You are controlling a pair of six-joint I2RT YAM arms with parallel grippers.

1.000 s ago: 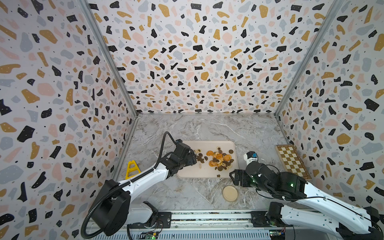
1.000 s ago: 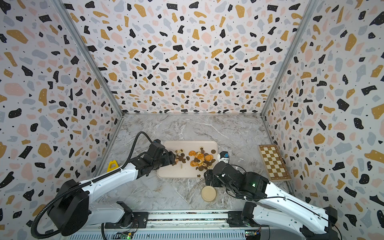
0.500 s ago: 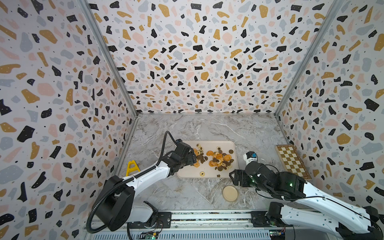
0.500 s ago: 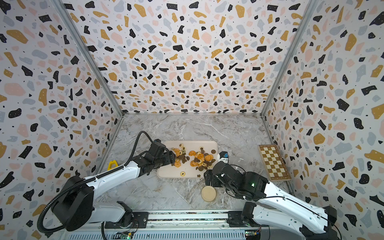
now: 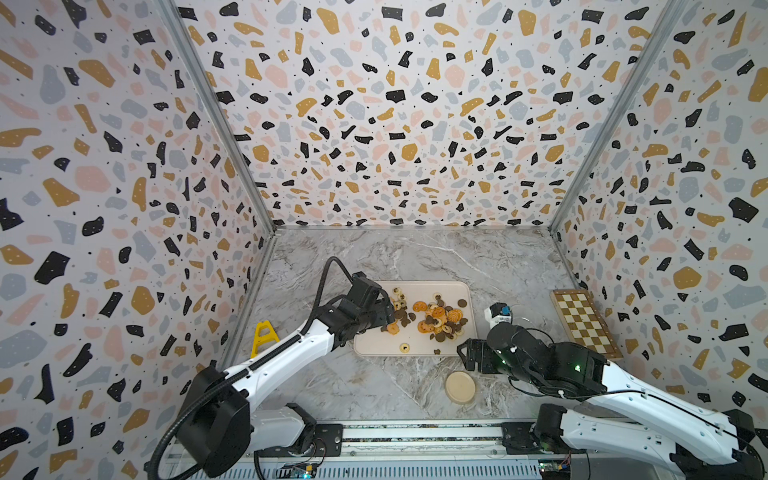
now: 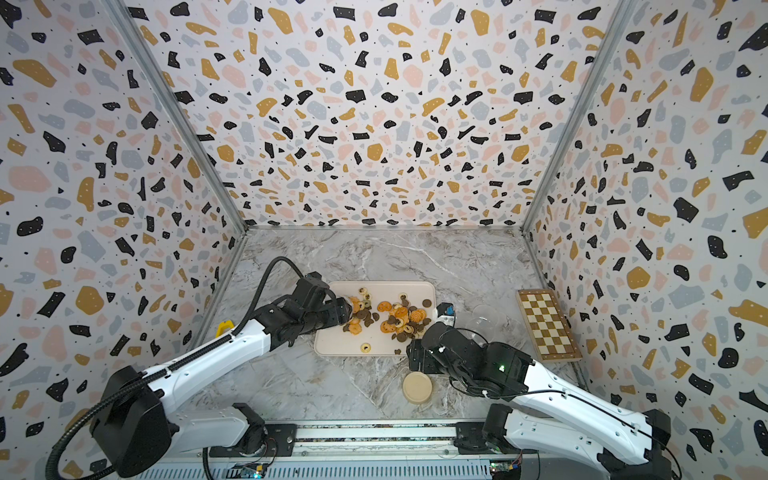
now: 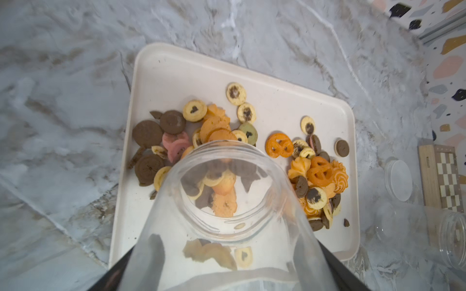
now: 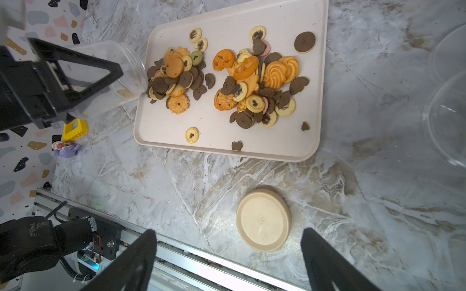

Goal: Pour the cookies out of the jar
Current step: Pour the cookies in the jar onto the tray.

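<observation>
My left gripper is shut on a clear plastic jar, tipped with its mouth down over the left end of a cream tray. The cookies lie on the tray in two heaps, orange, dark brown and pale, one heap right at the jar's mouth. A couple of pale cookies show inside the jar. My right gripper hangs open and holds nothing, off the tray's front right corner.
A round beige lid lies on the marble in front of the tray. To the right are a chessboard, clear containers and a small white-and-blue object. A yellow piece stands by the left wall.
More cookies have spilled from the jar into a second heap at its mouth, and one rolled toward the tray's front edge. The right arm has not moved.
</observation>
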